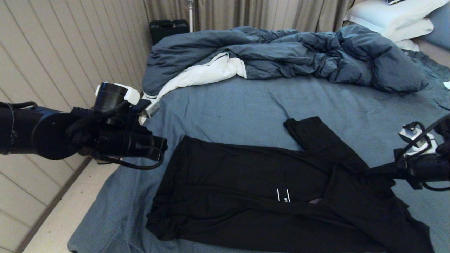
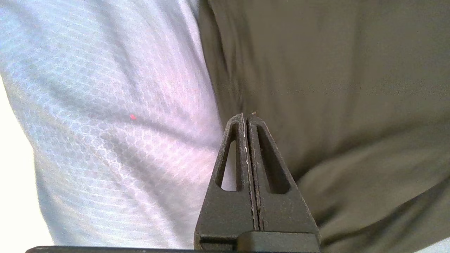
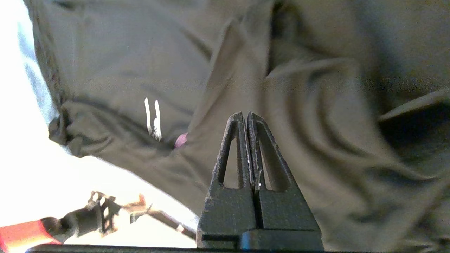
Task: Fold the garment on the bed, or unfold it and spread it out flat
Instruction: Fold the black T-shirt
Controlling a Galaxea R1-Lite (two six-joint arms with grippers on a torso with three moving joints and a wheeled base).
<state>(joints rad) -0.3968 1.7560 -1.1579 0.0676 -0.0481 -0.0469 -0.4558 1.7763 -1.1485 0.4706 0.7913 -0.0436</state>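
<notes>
Both grippers have their jaws pressed fully together with nothing between them; the left gripper (image 2: 247, 117) hangs just above the shirt's (image 1: 267, 200) left edge, where black cloth meets the blue sheet (image 2: 105, 116); the right gripper (image 3: 247, 117) hangs over rumpled cloth at the shirt's right end, its tip lost against the black fabric in the head view, so I cannot tell if it touches

The shirt lies on the near part of the bed (image 1: 239, 105), partly folded, well apart from the heaped duvet (image 1: 288, 56) and pillows (image 1: 393, 17) at the far side; its long axis runs left to right across the bed, roughly parallel to the near edge; one sleeve (image 1: 313, 135) sticks out toward the duvet, and a small white mark (image 1: 283, 195) sits near the middle; the right end looks like the neck and shoulder end, being bunched and layered, with the smoother left end likely the hem, though that is a judgement

Risks from here: closed jaws cannot pinch anything, so a grab made without opening would only push the cloth and wrinkle it; at the left edge the jaws may catch the sheet along with the shirt, dragging both; at the right, the stacked layers could mean picking up one layer only, or all, spoiling the fold; black on black hides edges
</notes>
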